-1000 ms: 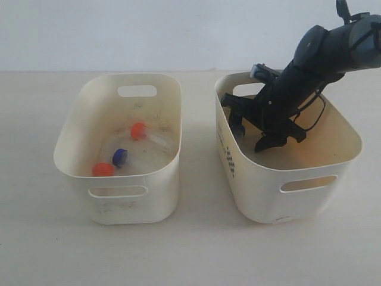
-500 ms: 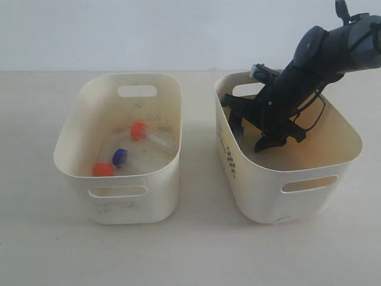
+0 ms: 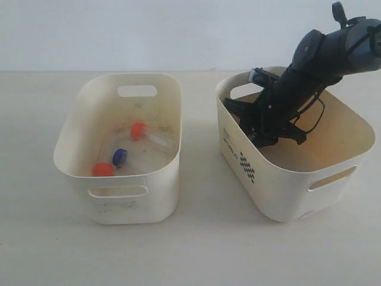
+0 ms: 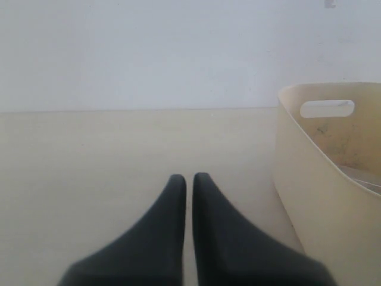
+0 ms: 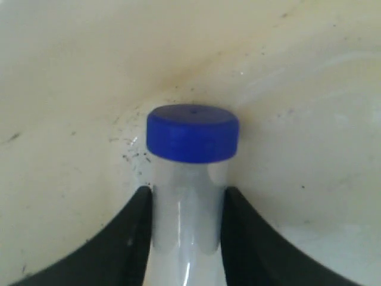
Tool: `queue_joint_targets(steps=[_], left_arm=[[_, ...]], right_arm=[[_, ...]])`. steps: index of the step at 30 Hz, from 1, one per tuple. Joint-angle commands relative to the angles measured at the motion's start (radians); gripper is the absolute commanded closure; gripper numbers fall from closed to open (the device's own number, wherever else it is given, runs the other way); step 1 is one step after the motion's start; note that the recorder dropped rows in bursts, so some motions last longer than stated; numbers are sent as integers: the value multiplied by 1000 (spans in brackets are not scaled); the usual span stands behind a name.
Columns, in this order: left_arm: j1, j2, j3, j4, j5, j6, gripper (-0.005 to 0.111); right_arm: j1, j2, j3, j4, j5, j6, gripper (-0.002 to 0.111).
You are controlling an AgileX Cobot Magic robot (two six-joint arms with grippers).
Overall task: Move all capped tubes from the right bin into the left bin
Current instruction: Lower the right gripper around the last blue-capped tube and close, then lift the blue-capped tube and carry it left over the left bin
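Black lettering (image 3: pixel 231 146) on right bin (image 3: pixel 286 193), unreadable, checker mark (image 3: pixel 248 170) beside

Item: one capped tube (image 5: pixel 186 223), clear plastic body, blue screw cap (image 5: pixel 193 133).
Hold: set between the two black fingers (image 5: pixel 128 238) of the right gripper (image 5: pixel 187 196), one finger against each side of the body, just short of the cap.
Backing: right bin (image 5: pixel 309 89), inner wall, cream with yellowish staining and scattered dark specks.

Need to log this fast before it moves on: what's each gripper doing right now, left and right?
Left gripper: closed, holding nothing.
Right gripper: closed on the blue-capped tube.
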Motion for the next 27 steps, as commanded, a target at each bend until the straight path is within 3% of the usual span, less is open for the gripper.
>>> queue_joint_targets(steps=[1,19,27], left_arm=[[0,0,-4,-6,-4,-10,102],[0,0,-4,-6,-4,-10,102],[0,0,-4,-6,-4,-10,102]], right_arm=[[-3,10,1,-20,14,-4,108],[-3,-132,1,-47,-32,124,108],[-3,-287,1,-280,-45,223,108]])
